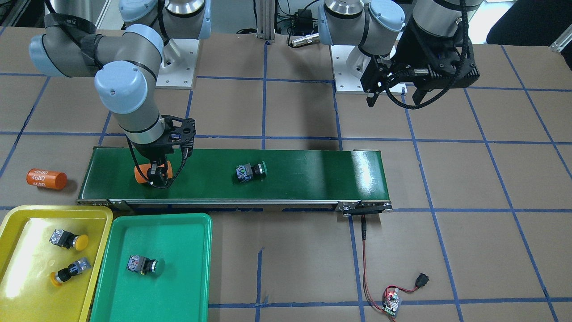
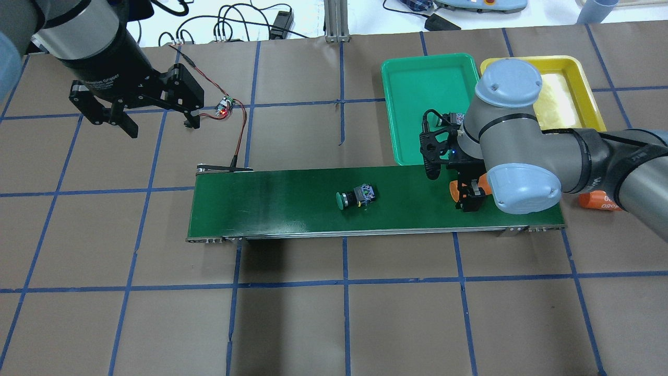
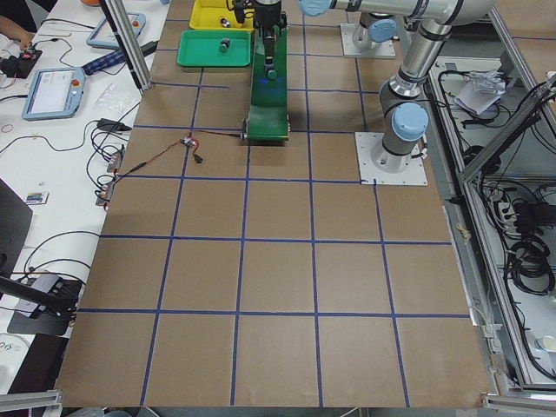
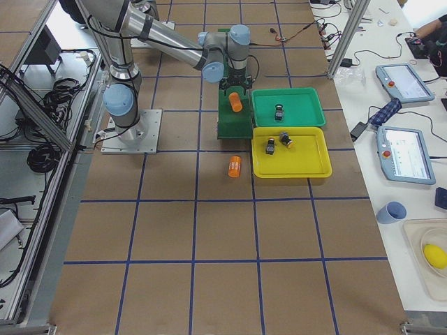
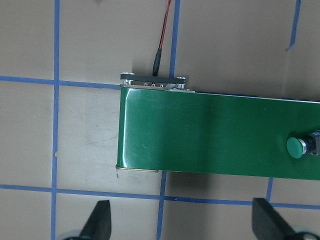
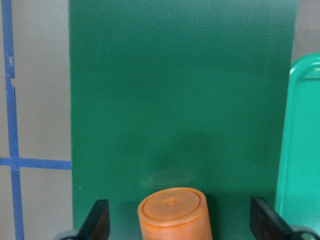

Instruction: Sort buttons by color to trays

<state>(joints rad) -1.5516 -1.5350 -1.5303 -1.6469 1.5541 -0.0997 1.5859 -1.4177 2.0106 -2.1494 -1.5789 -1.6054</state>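
One green-capped button (image 1: 250, 171) lies on its side mid-belt, also visible as button (image 2: 356, 197) and at the right edge as button (image 5: 300, 146). Another green button (image 1: 144, 264) rests in the green tray (image 1: 178, 286). Two yellow buttons (image 1: 67, 239) (image 1: 69, 271) lie in the yellow tray (image 1: 22, 281). My right gripper (image 1: 156, 177) hangs low over the belt's end by the trays, open, with its fingers wide on either side of an orange cylinder (image 6: 174, 215). My left gripper (image 2: 162, 128) hovers open and empty beyond the belt's other end.
The dark-green conveyor belt (image 1: 313, 174) runs across the table's middle. A second orange cylinder marked 4680 (image 1: 46, 179) lies on the table beside the belt's end. A small circuit board (image 1: 391, 304) with a red wire sits near the belt's motor end.
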